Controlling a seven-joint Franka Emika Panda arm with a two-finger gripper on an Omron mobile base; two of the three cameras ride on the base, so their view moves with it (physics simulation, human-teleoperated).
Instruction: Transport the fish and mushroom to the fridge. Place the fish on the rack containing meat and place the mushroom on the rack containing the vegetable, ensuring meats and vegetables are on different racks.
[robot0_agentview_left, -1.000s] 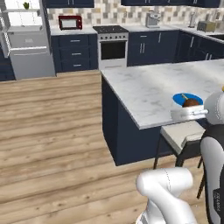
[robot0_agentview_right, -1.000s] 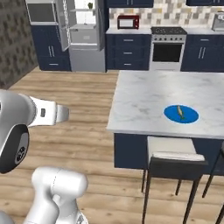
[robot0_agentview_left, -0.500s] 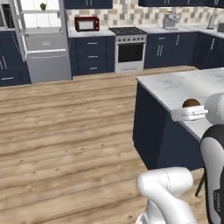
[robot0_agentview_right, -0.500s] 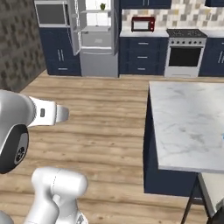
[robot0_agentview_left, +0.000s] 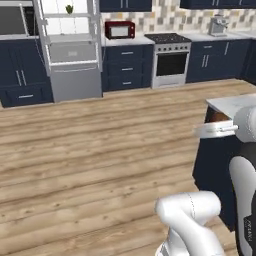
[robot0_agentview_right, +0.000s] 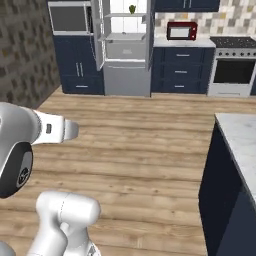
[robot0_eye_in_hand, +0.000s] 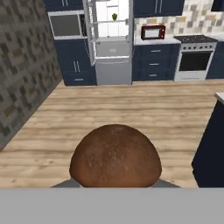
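A brown mushroom (robot0_eye_in_hand: 115, 155) looms large at the bottom of the hand view, and my gripper (robot0_eye_in_hand: 114, 184) is shut on it with the fingertips hidden under the cap. From the left base the mushroom (robot0_agentview_left: 218, 116) shows as a brown spot just above the white hand (robot0_agentview_left: 215, 131). The fridge (robot0_eye_in_hand: 113, 41) stands open far ahead across the wood floor, also seen as the fridge (robot0_agentview_left: 70, 50) and the fridge (robot0_agentview_right: 125, 45). A small green vegetable (robot0_eye_in_hand: 114, 17) sits on an upper rack. The fish is out of view, and I cannot make out any meat.
The dark island with its marble top (robot0_agentview_right: 240, 145) is close on the right. A stone wall (robot0_eye_in_hand: 24, 65) runs along the left. Navy cabinets, a red microwave (robot0_eye_in_hand: 152, 32) and the oven (robot0_eye_in_hand: 195, 61) line the back wall. Wood floor (robot0_agentview_right: 140, 130) stretches to the fridge.
Both base views have swung left away from the island, so the base has moved. The blue plate with the fish has left the picture; the fridge is now more central and larger.
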